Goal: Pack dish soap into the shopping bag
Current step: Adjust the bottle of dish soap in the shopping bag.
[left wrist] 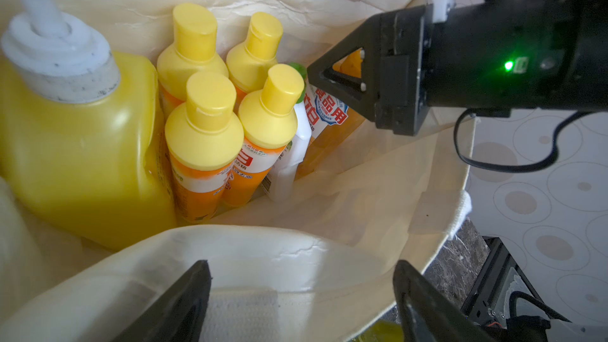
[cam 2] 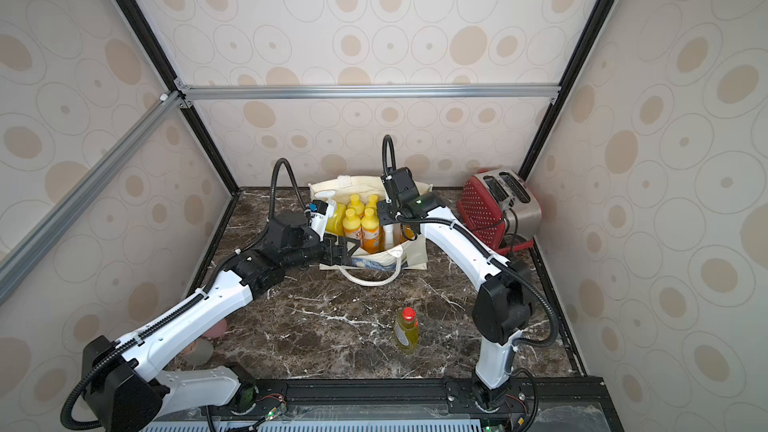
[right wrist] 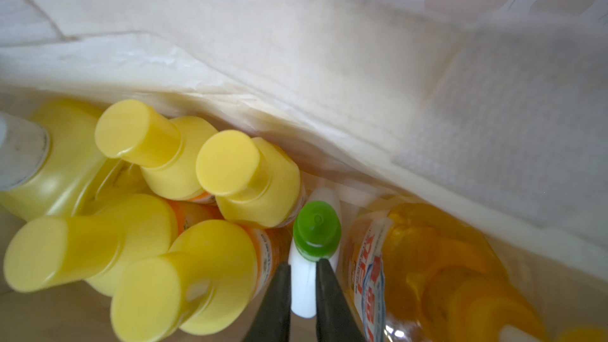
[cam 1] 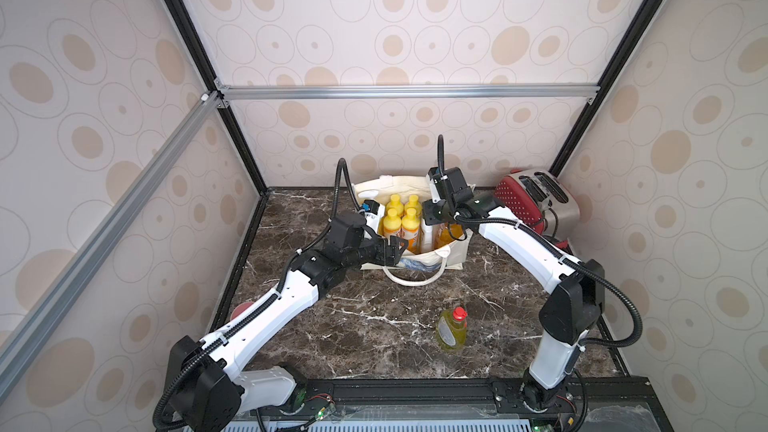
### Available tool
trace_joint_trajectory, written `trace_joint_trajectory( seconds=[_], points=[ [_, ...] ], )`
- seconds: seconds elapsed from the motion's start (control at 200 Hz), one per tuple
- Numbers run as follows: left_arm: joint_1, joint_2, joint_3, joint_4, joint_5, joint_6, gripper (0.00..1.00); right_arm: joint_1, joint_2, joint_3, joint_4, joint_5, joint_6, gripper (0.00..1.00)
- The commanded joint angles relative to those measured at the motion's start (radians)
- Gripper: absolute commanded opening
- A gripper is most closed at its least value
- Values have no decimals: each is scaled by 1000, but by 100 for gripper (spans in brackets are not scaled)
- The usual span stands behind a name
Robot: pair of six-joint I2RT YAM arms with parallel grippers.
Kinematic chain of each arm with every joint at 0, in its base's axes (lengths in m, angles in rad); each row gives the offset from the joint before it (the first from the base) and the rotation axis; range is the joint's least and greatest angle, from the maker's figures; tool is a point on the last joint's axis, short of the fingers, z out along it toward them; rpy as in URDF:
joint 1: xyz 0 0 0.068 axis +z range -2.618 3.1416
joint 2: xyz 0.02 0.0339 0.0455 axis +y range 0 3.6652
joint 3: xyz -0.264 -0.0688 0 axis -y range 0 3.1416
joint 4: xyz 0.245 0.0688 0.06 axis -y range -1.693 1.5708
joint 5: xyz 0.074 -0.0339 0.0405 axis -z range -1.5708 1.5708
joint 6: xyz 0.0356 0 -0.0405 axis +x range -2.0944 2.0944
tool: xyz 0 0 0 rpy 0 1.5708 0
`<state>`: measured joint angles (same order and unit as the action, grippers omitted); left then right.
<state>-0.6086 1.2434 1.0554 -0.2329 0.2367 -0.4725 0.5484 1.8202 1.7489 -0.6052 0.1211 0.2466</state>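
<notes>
The cream shopping bag [cam 1: 399,184] [cam 2: 361,184] stands open at the back of the marble table. Inside it stand several small orange yellow-capped bottles [cam 1: 401,218] [left wrist: 207,126] [right wrist: 227,159], a big yellow white-pump jug [cam 2: 336,218] [left wrist: 82,146] and a clear amber bottle [left wrist: 329,139] [right wrist: 427,258]. My right gripper [right wrist: 304,263] [cam 1: 432,222] reaches down into the bag, shut on the white green-capped bottle [right wrist: 304,291] [left wrist: 296,152] just below its cap. My left gripper [left wrist: 301,268] [cam 1: 392,251] is open, its jaws straddling the bag's near rim. A yellow-green red-capped bottle [cam 1: 451,328] [cam 2: 406,330] stands alone on the table in front.
A red and steel toaster [cam 1: 536,201] [cam 2: 498,209] sits in the back right corner, close to the right arm. The bag's white rope handle [cam 1: 411,280] loops onto the table in front. A pink object [cam 2: 216,328] lies at the left edge under the left arm.
</notes>
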Motion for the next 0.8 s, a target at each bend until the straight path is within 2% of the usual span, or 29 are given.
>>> trace_joint_trajectory(
  seconds=[0.0,0.421,0.601,0.791],
  points=[
    [-3,-13,-12,-38,-21,17,85,-23,41,81,-22,-23,16,21],
    [-3,-10,-15,-40,-18,20,85,-34,181,210,-129,-42,4,23],
    [-4,-5,-15,-40,-19,20,85,-33,175,191,-158,-52,6,22],
    [-4,-4,-15,-39,-22,21,85,-34,100,86,-173,-51,1,20]
  ],
)
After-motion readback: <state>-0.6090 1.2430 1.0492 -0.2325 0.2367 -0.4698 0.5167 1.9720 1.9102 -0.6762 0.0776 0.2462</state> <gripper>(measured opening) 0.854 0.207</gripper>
